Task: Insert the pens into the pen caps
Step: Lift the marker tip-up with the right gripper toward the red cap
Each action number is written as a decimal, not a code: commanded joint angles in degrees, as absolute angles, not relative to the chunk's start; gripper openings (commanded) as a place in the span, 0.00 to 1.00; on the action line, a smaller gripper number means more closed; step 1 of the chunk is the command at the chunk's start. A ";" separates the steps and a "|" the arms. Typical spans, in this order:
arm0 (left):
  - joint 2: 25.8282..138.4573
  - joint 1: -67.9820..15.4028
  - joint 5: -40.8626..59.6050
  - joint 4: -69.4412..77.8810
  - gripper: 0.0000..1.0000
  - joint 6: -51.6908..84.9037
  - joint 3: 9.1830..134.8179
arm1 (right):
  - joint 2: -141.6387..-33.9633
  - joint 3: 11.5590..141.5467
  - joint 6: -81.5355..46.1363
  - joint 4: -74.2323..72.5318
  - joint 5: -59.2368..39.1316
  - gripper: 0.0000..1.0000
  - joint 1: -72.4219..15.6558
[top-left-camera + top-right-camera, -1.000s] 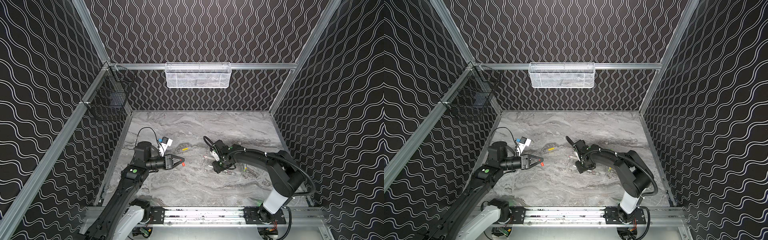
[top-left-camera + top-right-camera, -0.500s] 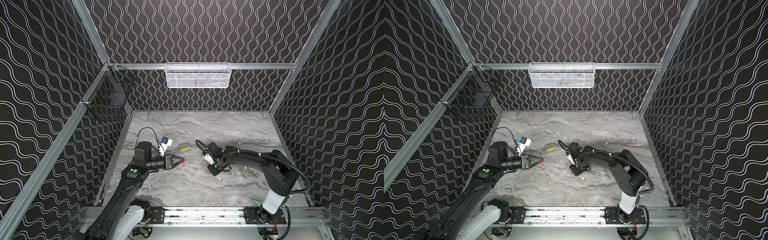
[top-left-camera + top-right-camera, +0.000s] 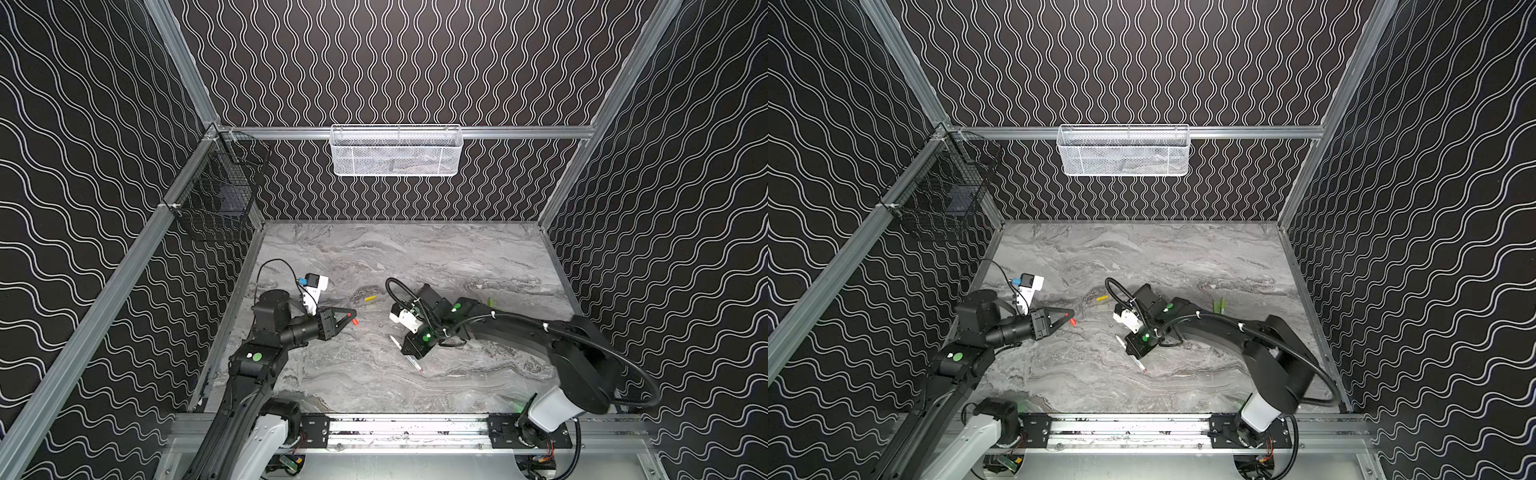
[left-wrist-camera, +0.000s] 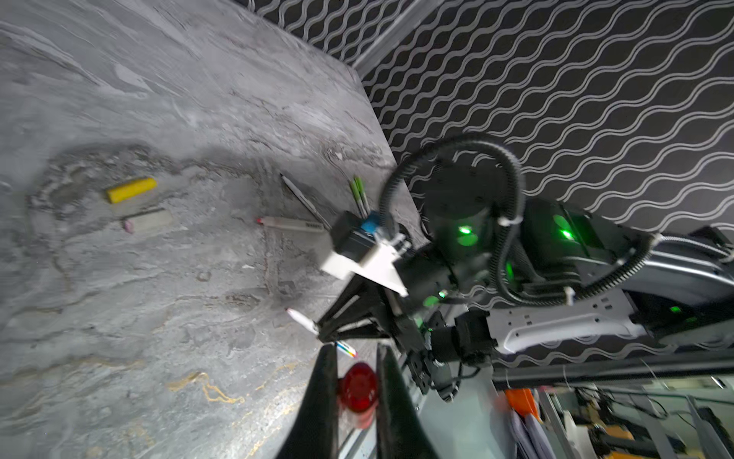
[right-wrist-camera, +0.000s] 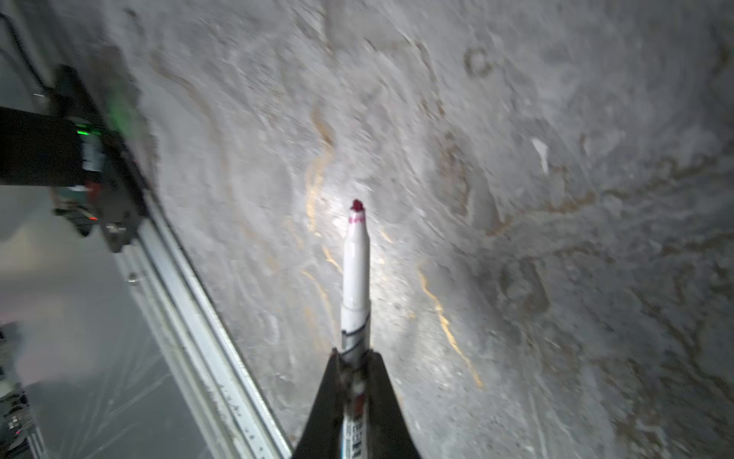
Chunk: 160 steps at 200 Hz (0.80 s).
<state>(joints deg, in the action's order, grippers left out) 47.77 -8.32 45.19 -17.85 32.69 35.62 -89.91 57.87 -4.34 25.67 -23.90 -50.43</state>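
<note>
My left gripper point(image 3: 353, 320) point(image 3: 1070, 319) point(image 4: 355, 351) is shut on a red pen cap point(image 4: 358, 387), held above the table's left side. My right gripper point(image 3: 409, 354) point(image 3: 1133, 355) point(image 5: 354, 355) is shut on a white pen point(image 5: 355, 270) with a red nib, near the table's middle. The nib points toward the back left, low over the table. A yellow cap point(image 3: 369, 298) point(image 4: 131, 189) and a pale grey cap point(image 4: 149, 220) lie between the arms. Another white pen point(image 4: 292, 223) and a dark slim pen point(image 4: 302, 198) lie beyond the right wrist.
Two green-ended pens point(image 3: 489, 300) point(image 3: 1219, 305) lie behind the right arm. A white mesh basket point(image 3: 395, 151) hangs on the back wall and a black wire basket point(image 3: 216, 195) on the left wall. The metal front rail point(image 3: 407, 428) borders the marble table point(image 3: 374, 390).
My right gripper has moved left and toward the front and has shut on the white pen. The left arm, with the red cap, has moved a little to the left.
</note>
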 commanded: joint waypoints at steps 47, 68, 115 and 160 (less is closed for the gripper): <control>50.78 -3.65 52.35 -6.56 0.00 37.43 31.95 | -83.10 54.59 -9.27 10.89 -33.35 0.07 -54.29; 50.76 -3.60 54.06 -5.34 0.00 37.94 31.58 | -82.54 53.73 -10.52 5.44 -33.07 0.07 -55.44; 50.82 -3.60 56.38 -3.02 0.00 39.29 30.94 | -83.58 54.84 -12.22 0.18 -32.45 0.07 -55.90; 51.47 -3.60 58.14 0.04 0.00 40.51 30.05 | -84.02 55.92 -11.89 0.22 -31.38 0.08 -55.90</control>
